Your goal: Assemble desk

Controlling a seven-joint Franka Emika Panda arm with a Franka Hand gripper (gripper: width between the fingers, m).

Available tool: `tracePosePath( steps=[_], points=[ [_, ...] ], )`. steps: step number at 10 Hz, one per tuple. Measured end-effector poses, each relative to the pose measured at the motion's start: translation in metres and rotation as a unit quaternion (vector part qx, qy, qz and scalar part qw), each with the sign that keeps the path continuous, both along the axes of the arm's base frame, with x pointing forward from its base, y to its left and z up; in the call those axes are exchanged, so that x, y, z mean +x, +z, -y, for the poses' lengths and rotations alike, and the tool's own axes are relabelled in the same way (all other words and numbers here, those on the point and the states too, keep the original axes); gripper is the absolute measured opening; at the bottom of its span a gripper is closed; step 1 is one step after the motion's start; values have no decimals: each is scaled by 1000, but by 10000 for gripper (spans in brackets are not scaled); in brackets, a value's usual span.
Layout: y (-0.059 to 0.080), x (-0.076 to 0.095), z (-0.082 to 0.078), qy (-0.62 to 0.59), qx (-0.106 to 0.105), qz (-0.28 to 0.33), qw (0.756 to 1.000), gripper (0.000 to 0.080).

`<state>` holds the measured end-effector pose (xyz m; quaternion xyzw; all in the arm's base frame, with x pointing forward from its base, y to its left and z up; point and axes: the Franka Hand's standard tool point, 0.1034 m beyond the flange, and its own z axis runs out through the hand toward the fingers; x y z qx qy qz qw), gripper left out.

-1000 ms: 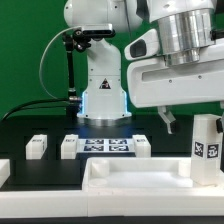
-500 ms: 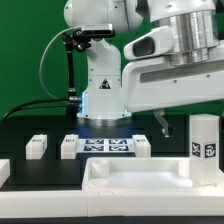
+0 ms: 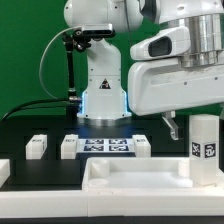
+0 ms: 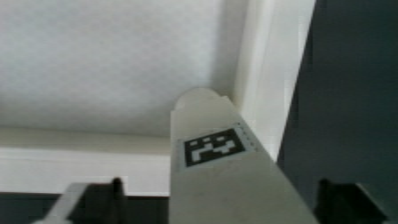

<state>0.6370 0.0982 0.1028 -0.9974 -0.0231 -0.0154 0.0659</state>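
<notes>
Desk check | your end effector [image 4: 214, 198] is open, fingers [image 4: 100, 203] flanking the upright leg [image 3: 205, 140] with gaps | desk top [image 3: 130, 188] lies rim-up on your worktop [image 3: 50, 176], leg at its corner, exterior view's right.

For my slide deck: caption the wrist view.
Fingers straddle an upright tagged desk leg standing on the rimmed desk top.

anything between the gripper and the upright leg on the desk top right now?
Nothing visible. In the wrist view the leg stands upright between the fingers of the gripper, with a clear gap on each side and no other part in those gaps. Only the desk top lies beneath it.
</notes>
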Motion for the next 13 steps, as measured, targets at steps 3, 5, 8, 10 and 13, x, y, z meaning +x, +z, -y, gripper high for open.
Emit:
tracePosePath(
  steps=[3,5,8,10,13],
  points=[
    [0,0,-1,-104,5,-14,994,288],
    [1,1,-3,-189,8,-23,982,288],
    [1,0,-11,-390,9,-47,919,289],
    [0,1,-15,-535,29,-69,842,289],
    [-1,4,-16,-693,79,-102,710,290]
  ],
)
